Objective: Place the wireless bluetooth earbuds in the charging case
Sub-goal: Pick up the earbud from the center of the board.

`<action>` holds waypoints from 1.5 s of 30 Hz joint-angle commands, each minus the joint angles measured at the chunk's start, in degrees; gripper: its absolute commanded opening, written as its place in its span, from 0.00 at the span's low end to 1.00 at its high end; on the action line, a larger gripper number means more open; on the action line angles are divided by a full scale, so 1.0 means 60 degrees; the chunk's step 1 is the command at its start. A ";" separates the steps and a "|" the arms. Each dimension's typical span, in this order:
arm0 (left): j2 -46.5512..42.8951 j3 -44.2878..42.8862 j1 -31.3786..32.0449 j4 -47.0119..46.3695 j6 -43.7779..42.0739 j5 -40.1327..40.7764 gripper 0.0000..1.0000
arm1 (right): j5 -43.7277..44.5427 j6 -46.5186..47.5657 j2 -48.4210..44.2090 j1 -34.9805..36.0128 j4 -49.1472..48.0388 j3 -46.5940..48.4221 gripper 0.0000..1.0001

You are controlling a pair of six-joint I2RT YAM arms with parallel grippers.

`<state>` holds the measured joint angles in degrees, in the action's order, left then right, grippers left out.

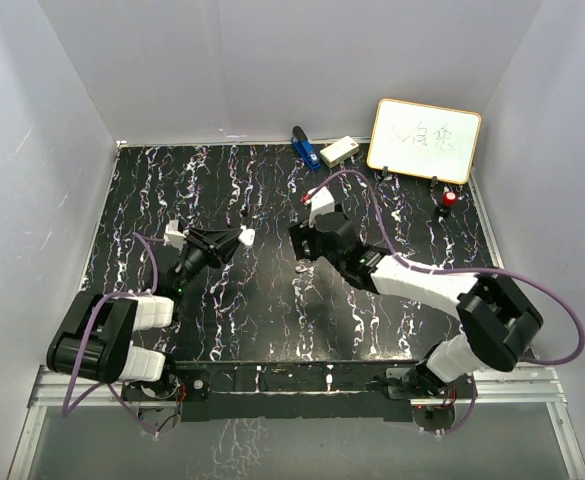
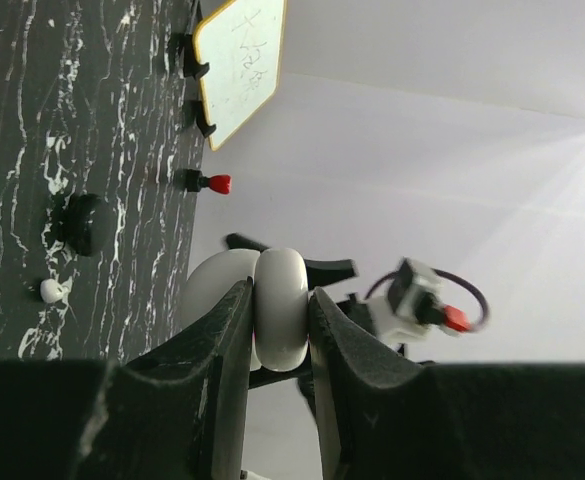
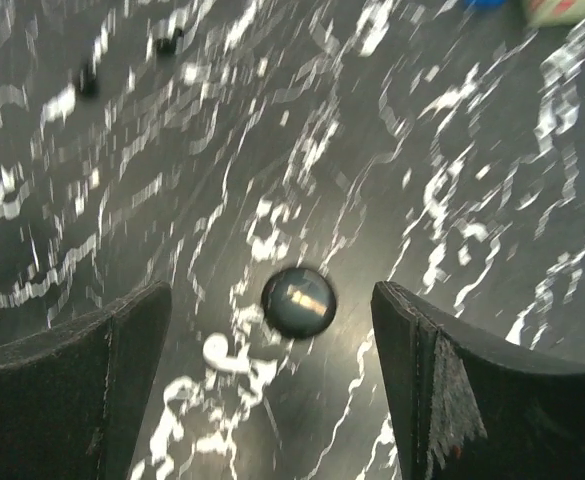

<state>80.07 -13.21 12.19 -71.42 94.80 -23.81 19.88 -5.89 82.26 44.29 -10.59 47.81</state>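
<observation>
Clamped tight between the fingers of the left gripper (image 2: 279,320) was the white round charging case (image 2: 284,285). Out at about four o'clock from it, seen from above, one earbud (image 2: 50,291) lay on the marbled table (image 2: 122,100) just beside a black knob (image 2: 84,222). The right gripper (image 3: 269,300) hung over that knob, spread wide and empty.

A small whiteboard (image 1: 424,140) with a pale wooden frame and scribbled marks leans at the far right corner of a black tabletop (image 1: 172,200) veined with white. Plain white walls (image 1: 272,60) rise behind the board, to its right, and opposite it on the left. An aluminium rail (image 1: 532,385) edges the table's near side, well away from the board.
</observation>
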 commanded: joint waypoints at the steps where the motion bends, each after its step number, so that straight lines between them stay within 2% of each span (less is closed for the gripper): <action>1: -0.1172 0.0029 -0.0035 0.0442 -0.0547 0.0134 0.00 | -0.1655 -0.0534 0.0442 0.0062 0.1944 0.0379 0.78; 8: -0.2160 0.0134 -0.0046 0.1588 -0.0888 0.0263 0.00 | -0.1834 -0.0699 0.1466 0.0096 0.2109 0.0713 0.77; 19: -0.1995 0.0356 -0.0079 0.1300 -0.0772 0.0191 0.00 | -0.1964 -0.0938 0.2401 0.0425 0.1970 0.1154 0.68; 29: -0.1815 0.0437 -0.0170 0.1096 -0.0702 0.0131 0.00 | -0.1953 -0.0937 0.2851 0.0469 0.1985 0.1414 0.60; 35: -0.1829 0.0433 -0.0240 0.1092 -0.0689 0.0102 0.00 | -0.1964 -0.0950 0.3145 0.0462 0.2014 0.1478 0.52; 42: -0.1795 0.0474 -0.0297 0.1036 -0.0676 0.0058 0.00 | -0.1866 -0.0981 0.3227 0.0476 0.2123 0.1483 0.48; 45: -0.1779 0.0488 -0.0320 0.1019 -0.0669 0.0046 0.00 | -0.1840 -0.1020 0.3264 0.0470 0.2153 0.1480 0.41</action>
<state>69.56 -10.37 10.81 -63.02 90.63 -22.94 8.16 -11.00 101.32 46.89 2.90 54.70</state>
